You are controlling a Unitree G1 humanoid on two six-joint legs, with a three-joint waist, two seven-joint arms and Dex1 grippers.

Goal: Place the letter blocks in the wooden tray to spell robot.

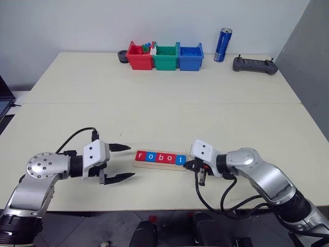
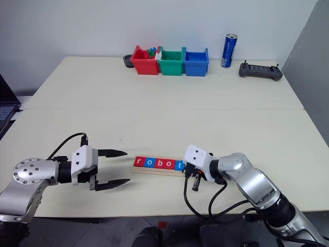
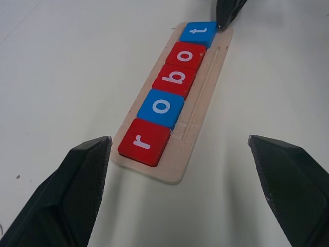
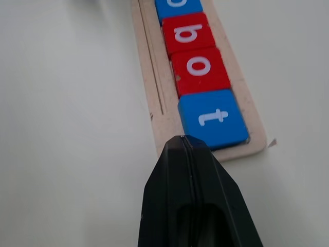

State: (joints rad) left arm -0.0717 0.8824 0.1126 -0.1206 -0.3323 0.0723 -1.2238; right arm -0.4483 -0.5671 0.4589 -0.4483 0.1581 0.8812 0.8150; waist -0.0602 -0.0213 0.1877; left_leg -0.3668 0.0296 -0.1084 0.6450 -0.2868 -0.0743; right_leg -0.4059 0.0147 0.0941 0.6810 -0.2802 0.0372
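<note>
Right claw: the right gripper [image 4: 193, 149] has its two fingers pressed together, holding nothing, tip low beside the tray's end.
At its tip: the blue "t" block [image 4: 213, 118] lies just ahead, close enough that contact cannot be ruled out.
Beyond the tip: the letter blocks [image 3: 167, 87] sit edge to edge in the wooden tray [image 3: 203, 110], reading r, o, b, o, t away from this claw's end backwards.
Far end: the left gripper [image 1: 117, 162] hovers spread wide and empty, just past the red "r" block [image 3: 144, 141].
Task state: the word appears complete.
Risk one: a forward nudge from the closed tip would likely shove the "t" and slide the whole row or the tray.
Risk two: if the left fingers dip while spread, they may clip the "r" end and skew the tray.
</note>
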